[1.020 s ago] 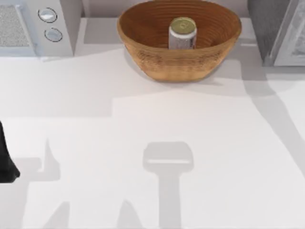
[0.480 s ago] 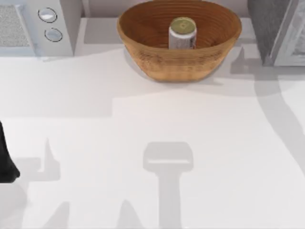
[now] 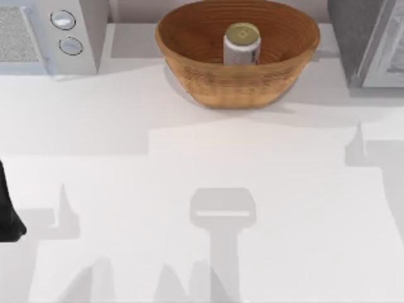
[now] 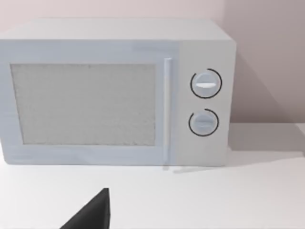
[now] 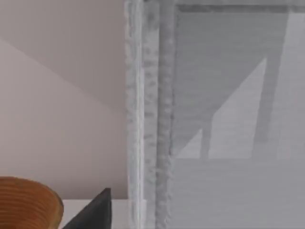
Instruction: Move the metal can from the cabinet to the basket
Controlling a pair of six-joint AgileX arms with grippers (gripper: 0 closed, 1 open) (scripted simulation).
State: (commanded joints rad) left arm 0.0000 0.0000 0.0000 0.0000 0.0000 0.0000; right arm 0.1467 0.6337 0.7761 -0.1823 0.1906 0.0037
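Can (image 3: 242, 43) — metal, no readable label — stands upright in basket (image 3: 237, 69); whether either gripper is wide or narrow, I cannot tell.

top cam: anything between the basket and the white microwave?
Nothing: in the top view the table is bare, shadow aside, between the basket holding the metal can and the microwave.

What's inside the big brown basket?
A can stands upright inside the basket, with its gold top showing. The can's bottom is hidden behind the basket's near wall.
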